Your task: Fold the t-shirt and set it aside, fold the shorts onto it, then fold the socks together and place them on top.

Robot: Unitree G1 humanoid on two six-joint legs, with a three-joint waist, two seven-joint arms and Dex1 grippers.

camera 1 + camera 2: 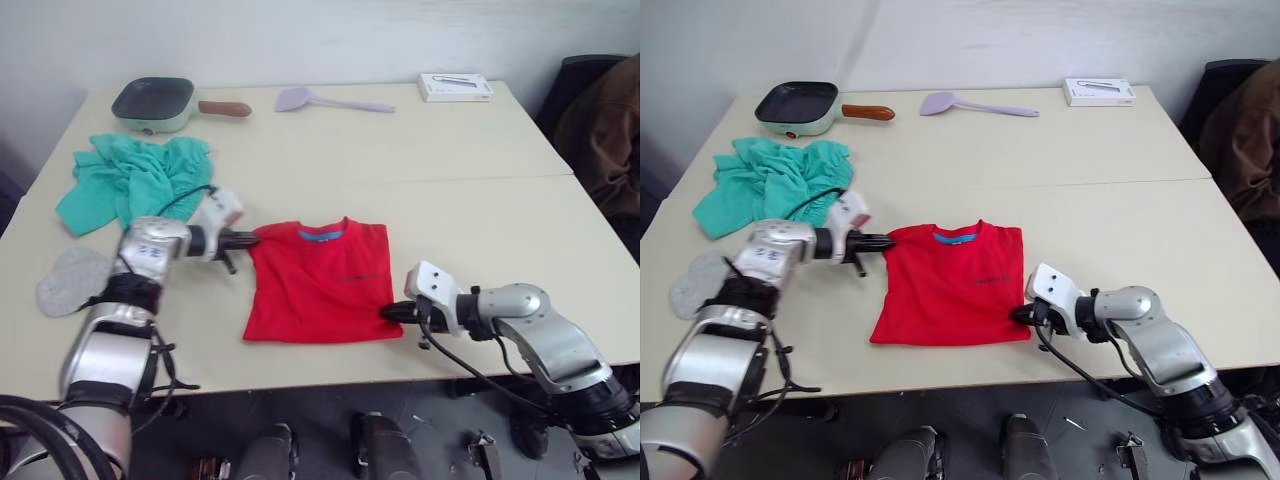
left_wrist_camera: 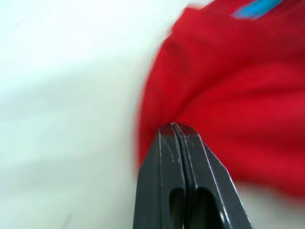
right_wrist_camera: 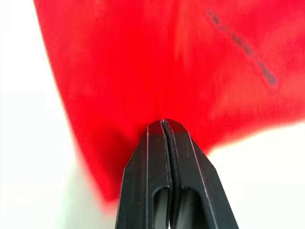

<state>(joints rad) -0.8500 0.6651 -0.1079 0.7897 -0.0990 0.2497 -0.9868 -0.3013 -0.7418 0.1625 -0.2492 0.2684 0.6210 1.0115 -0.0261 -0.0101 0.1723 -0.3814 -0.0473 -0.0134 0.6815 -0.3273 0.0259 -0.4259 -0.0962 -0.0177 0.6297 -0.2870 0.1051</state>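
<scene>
The red t-shirt lies on the table near its front edge, sleeves folded in, blue neck label facing the far side. My left gripper is shut on the t-shirt's upper left corner; the left wrist view shows the fingertips pressed together at the red cloth. My right gripper is shut on the shirt's lower right edge. The teal shorts lie crumpled at the left of the table. The grey socks lie flat near the left edge, beside my left arm.
A green pan with a brown handle, a lilac spatula and a white box sit along the far edge. A brown coat hangs on a chair at the right. A seam crosses the tabletop.
</scene>
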